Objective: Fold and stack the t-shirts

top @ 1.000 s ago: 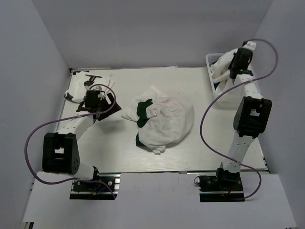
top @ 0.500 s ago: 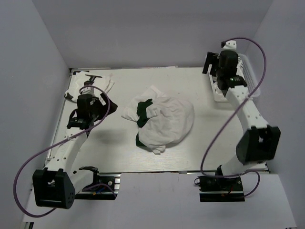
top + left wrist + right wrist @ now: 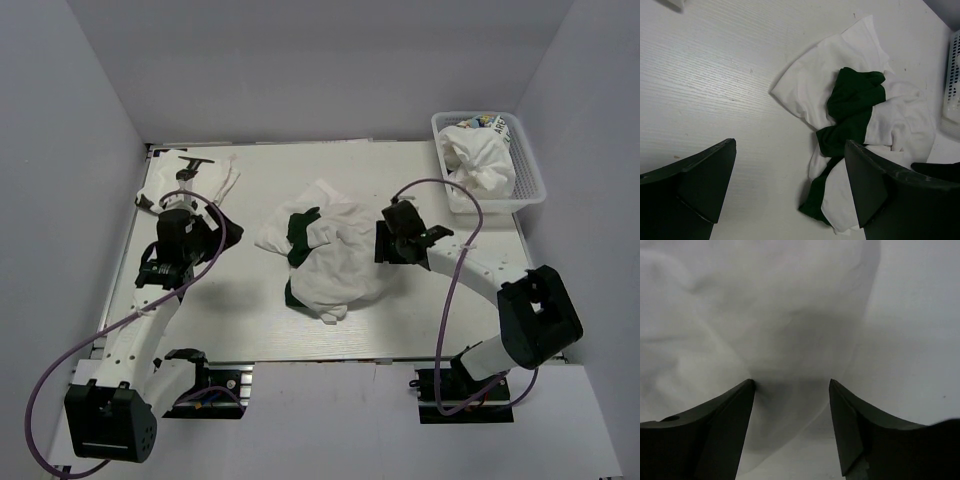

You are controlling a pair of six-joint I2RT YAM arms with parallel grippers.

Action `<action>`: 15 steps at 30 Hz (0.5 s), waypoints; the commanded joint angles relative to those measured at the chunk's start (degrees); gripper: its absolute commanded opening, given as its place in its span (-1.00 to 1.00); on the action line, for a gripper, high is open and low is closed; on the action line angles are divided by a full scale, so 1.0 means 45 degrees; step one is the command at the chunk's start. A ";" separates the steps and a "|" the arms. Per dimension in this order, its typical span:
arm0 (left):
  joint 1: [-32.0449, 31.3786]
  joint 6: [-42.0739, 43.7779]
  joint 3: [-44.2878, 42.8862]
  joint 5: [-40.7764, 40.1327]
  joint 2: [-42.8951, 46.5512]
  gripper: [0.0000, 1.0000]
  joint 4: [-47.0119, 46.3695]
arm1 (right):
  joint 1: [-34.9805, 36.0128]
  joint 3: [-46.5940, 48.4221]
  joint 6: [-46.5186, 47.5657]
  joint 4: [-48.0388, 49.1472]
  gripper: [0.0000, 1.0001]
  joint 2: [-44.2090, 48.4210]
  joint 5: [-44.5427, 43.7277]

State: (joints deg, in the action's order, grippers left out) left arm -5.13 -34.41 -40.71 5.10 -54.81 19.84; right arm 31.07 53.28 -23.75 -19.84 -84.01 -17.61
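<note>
A crumpled white t-shirt [image 3: 345, 255] with a dark green print lies in the middle of the table; the left wrist view shows it [image 3: 810, 85] ahead and to the right. My right gripper [image 3: 384, 243] is low at its right edge, open, its fingers standing either side of a fold of white cloth [image 3: 790, 340]. My left gripper [image 3: 190, 240] hangs wide open above the bare table to the left of the shirt, holding nothing. More white t-shirts [image 3: 478, 160] are heaped in the basket. Another white t-shirt [image 3: 195, 182] lies at the back left.
The white lattice basket [image 3: 532, 185] stands at the back right corner, and its side shows in the left wrist view [image 3: 952, 75]. Grey walls close in the table on three sides. A purple cable loops from each arm.
My right arm has let go of the white cloth over the basket and swung down to the middle shirt's right edge. The left arm has risen a little.
</note>
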 commanded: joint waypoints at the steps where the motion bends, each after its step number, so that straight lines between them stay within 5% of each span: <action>1: -0.0052 -0.0165 0.0199 0.0038 0.0402 0.98 0.0026 | 0.0400 -0.0509 -0.1070 0.0988 0.26 0.0309 0.0920; 4: -0.0052 -0.0165 0.0199 0.0349 0.0402 0.98 -0.0246 | 0.0596 -0.0784 -0.1051 0.1575 -0.37 0.0581 0.1392; 6: -0.0052 -0.0165 0.0199 0.0350 0.0266 0.98 -0.0248 | 0.0654 -0.0551 -0.0798 0.1560 -1.00 0.0912 0.1413; 15: -0.0052 -0.0048 0.0199 0.0350 0.0265 0.98 -0.0481 | 0.0576 0.1850 0.0939 0.2472 -1.00 0.3802 0.1096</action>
State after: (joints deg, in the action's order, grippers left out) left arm -5.13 -34.96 -40.05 5.72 -54.15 19.05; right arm 33.76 54.96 -23.46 -15.92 -71.92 -12.93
